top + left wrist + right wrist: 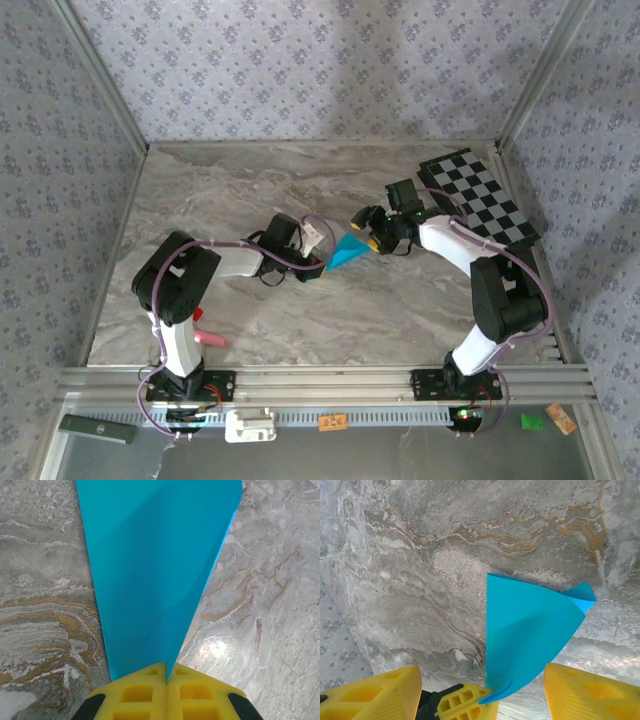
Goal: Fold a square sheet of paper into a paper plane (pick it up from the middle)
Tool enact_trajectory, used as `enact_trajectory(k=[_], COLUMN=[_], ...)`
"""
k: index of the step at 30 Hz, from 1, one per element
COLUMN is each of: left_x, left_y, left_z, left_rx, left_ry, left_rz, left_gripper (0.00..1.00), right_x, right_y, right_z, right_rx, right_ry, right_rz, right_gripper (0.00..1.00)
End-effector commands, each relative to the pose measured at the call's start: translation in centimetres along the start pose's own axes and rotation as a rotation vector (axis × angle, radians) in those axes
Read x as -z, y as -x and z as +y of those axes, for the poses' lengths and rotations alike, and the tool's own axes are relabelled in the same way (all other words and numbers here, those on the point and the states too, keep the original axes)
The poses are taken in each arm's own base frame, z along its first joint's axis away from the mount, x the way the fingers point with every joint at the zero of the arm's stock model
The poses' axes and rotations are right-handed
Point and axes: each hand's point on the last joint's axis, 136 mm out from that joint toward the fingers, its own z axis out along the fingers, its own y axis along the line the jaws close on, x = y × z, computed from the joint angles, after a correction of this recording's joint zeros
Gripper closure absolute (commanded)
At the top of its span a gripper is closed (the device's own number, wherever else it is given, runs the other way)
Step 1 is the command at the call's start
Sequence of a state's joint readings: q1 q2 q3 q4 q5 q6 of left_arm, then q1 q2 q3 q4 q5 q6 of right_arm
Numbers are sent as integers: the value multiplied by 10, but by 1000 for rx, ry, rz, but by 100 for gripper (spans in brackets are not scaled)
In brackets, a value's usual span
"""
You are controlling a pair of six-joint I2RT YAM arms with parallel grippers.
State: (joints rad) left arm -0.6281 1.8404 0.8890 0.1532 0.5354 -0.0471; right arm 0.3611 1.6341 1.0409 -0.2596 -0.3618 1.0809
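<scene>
The two yellow fingers (135,695) of the left tool (166,672) are pressed together at the near edge, with no gap between them. They pinch the narrow end of the paper (155,570). From this grip the paper goes far and becomes wider, like a fan, with a soft fold line on its upper part. Under it lies the grey counter (270,605) with brown veins, and a bright glare spot is on its right side.

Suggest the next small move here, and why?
Probably back the right gripper away from the paper: its jaws stand wide open with the paper between them, ungripped, while the left gripper is shut on the paper's narrow end and seems to hold it alone.
</scene>
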Motion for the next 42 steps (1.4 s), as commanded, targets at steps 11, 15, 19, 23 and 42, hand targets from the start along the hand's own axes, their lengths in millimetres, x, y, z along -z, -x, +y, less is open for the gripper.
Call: enact_trajectory(k=[11, 15, 19, 23, 42], left_x=[-3, 0, 0, 1, -4], left_y=[1, 6, 6, 8, 4], left_z=[0, 5, 6, 8, 14], left_rx=[82, 177, 276, 368, 638], left_ry=[-47, -60, -75, -88, -74], left_rz=[35, 37, 52, 51, 65], left_gripper=[98, 100, 100, 100, 100], right_x=[12, 17, 23, 19, -45], right_y=[5, 6, 5, 1, -56], right_z=[-9, 1, 3, 3, 39], right_rx=[49, 125, 188, 233, 351], right_ry=[4, 69, 120, 158, 274], right_rz=[-46, -76, -114, -119, 46], right_gripper=[34, 35, 35, 37, 58])
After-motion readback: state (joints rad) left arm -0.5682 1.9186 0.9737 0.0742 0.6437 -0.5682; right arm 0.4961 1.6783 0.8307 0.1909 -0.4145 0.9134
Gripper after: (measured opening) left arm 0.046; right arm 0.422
